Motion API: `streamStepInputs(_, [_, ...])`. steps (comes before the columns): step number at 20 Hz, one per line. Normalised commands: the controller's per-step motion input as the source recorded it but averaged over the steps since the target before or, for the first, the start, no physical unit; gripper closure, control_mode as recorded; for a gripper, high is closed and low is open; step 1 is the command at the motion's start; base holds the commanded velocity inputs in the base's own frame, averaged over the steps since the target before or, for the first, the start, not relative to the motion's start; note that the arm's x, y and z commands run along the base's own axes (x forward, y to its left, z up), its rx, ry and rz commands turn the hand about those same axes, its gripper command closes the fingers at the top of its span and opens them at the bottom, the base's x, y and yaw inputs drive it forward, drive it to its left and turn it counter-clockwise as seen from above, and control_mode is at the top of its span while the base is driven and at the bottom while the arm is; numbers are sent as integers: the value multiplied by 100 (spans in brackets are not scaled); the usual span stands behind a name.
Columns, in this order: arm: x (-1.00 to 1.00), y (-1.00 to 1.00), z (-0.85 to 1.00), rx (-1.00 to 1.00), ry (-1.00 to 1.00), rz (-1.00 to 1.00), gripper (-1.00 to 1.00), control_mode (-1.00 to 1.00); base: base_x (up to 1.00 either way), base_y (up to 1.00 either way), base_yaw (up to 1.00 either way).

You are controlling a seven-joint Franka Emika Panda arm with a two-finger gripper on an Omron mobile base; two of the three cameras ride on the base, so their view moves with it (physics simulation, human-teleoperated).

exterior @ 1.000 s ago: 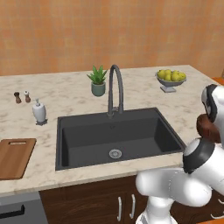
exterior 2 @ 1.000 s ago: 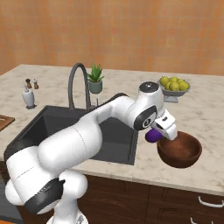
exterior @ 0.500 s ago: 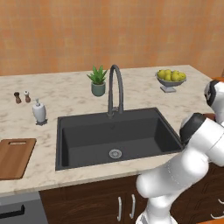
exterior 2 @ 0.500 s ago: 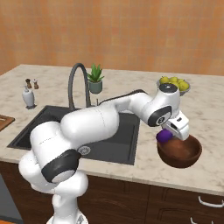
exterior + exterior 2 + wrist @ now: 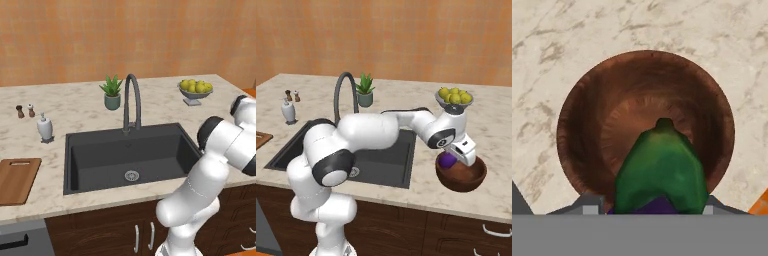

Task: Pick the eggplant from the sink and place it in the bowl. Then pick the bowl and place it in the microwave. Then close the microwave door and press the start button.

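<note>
The eggplant (image 5: 446, 160), purple with its green stem cap (image 5: 661, 167) pointing sideways over the bowl (image 5: 461, 175), hangs clenched between the fingers of the gripper (image 5: 452, 159), just above the bowl's hollow. In the hand view the cap sits over the middle of the brown wooden interior (image 5: 643, 112), with the purple body barely visible between the two finger tips (image 5: 588, 204); whether the eggplant touches the wood cannot be told. The bowl stands on the marble counter (image 5: 495, 130) just beside the right edge of the sink (image 5: 389, 160), near the counter's front edge. The arm (image 5: 371, 132) reaches across the sink from the base to the bowl. Behind the bowl, near the wall, stands a grey footed fruit bowl (image 5: 454, 98) of yellow-green fruit. Behind the sink rises the dark gooseneck faucet (image 5: 131, 102), with a small potted plant (image 5: 112, 93) just beside it. Left of the sink stand a white soap dispenser (image 5: 44, 127) and two small shakers (image 5: 25, 110); a wooden cutting board (image 5: 16, 180) lies nearer the front edge. The sink's drain (image 5: 131, 175) shows at the basin floor.
</note>
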Motion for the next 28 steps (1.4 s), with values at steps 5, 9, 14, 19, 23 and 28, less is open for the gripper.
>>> streamStepInputs(5, [14, 0, -36, 0, 2, 0, 100, -100, 0, 0, 0])
streamStepInputs(9, [18, 0, -27, 0, 1, 0, 100, -100, 0, 0, 0])
streamStepInputs(14, [20, 0, -29, 0, 3, 0, -100, -100, 0, 0, 0])
streamStepInputs(19, [19, -2, -19, 0, 2, 0, -100, -100, 0, 0, 0])
streamStepInputs(23, [0, 0, 1, 0, 0, 0, -100, -100, 0, 0, 0])
streamStepInputs(28, [-31, 29, 43, -5, -1, 0, -100, -100, 0, 0, 0])
